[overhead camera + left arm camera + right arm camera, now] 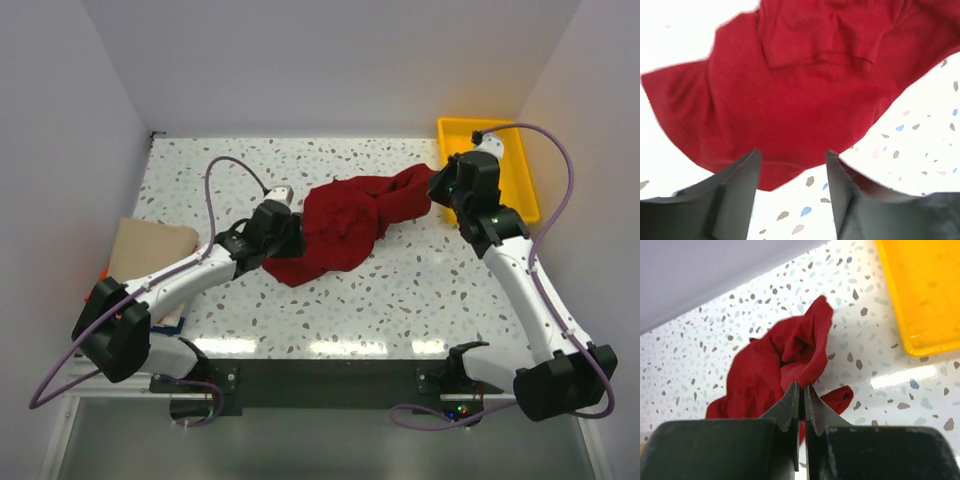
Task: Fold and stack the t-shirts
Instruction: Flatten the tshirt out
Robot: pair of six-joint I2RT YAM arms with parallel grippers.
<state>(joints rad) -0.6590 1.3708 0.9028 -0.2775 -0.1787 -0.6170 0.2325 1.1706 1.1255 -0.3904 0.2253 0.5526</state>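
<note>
A dark red t-shirt (345,225) lies crumpled across the middle of the speckled table. My left gripper (285,235) is open at the shirt's left side; in the left wrist view (792,155) the shirt's hem (790,100) lies just past the fingertips, nothing between them. My right gripper (440,190) is shut on the shirt's right end; in the right wrist view (802,386) red cloth (785,360) is pinched between the closed fingers. A folded tan shirt (150,250) lies at the table's left edge, orange and blue cloth just showing under it.
A yellow plastic tray (525,185) stands at the back right, behind my right arm, also in the right wrist view (925,295). White walls enclose the table at the back and sides.
</note>
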